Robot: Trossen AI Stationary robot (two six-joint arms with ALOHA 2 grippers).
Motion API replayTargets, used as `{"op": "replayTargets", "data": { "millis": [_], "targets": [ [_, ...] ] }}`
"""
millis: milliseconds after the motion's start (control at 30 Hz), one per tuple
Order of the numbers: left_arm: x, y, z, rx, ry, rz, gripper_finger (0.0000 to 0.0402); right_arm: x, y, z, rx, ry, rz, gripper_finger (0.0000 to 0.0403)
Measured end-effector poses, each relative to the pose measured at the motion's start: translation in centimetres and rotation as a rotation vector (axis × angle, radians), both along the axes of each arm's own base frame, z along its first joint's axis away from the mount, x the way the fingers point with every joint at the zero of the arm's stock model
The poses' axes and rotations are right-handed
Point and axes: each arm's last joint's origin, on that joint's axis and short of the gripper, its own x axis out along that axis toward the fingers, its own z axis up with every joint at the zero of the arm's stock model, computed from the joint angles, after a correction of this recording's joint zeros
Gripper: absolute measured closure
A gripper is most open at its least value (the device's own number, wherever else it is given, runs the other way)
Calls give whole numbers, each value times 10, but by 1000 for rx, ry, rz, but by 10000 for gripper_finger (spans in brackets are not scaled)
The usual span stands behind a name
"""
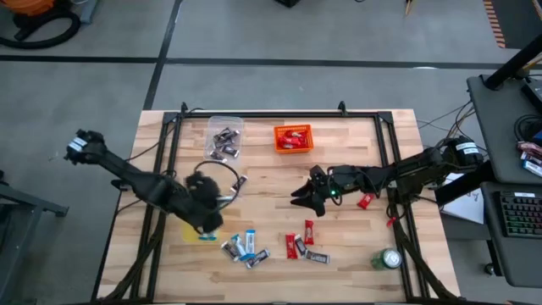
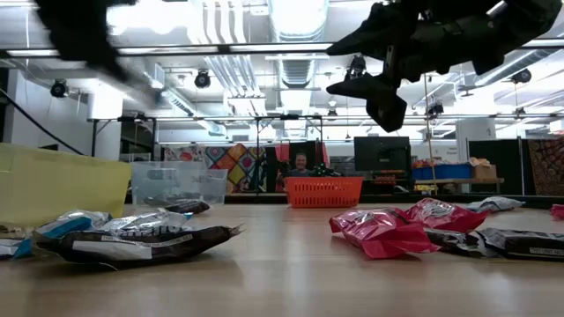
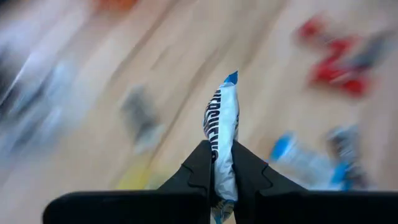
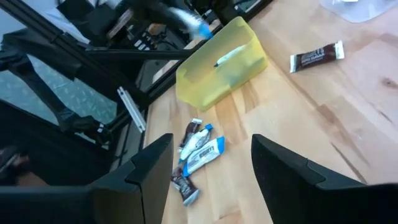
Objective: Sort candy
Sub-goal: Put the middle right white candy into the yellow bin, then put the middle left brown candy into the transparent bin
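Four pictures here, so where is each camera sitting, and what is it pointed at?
High view: above the table, looking straight down; both arms show.
Low view: at tabletop height, looking level across into the room; an arm hangs at the top.
Left wrist view: on the left arm, looking past the left gripper, shut on a blue-and-white candy.
Right wrist view: on the right arm, looking past the open right gripper.
Shared: the yellow bin shows in the low view too.

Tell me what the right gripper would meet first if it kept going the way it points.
Probably the blue-and-white bars on the table, lying between the open right gripper's fingers in its wrist view. The yellow bin sits farther on. Depth is uncertain.
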Motion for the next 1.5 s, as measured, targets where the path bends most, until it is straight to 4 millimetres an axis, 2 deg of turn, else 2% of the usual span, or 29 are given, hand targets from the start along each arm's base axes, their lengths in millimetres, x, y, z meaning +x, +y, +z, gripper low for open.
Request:
{"op": "replayTargets", "data": {
  "millis": [133,267,533,633,800,900,1033,1167,1267,1400,1500],
  "targets": [
    [-27,4,-7,-65,343,219,392,0,0,0,-29,-6,2,200],
    [-28,1,-21,-92,559,265,392,0,0,0,-39,-8,4,200],
    [-11,-11,-41,5,694,173,385,0,0,0,-39,-8,4,200],
    [-6,-14,-46,28,726,145,361,0,0,0,-34,-8,3,200],
    [0,-18,-46,41,748,95,298,2,0,3,-27,-13,1,200],
    [2,-18,-43,43,747,67,262,5,0,8,-45,-7,-12,200],
    [3,-20,-36,117,677,-12,231,13,-3,14,-145,115,-89,200],
    [15,-23,-27,181,445,-117,224,20,-4,24,-254,257,-125,200],
    [30,-24,-23,227,254,-167,227,24,-4,33,-305,276,-113,200],
    [44,-22,-32,337,103,-173,230,27,-3,44,-353,246,-91,200],
    [49,-13,-48,387,65,-140,228,27,-3,48,-372,239,-84,200]
  ]
}}
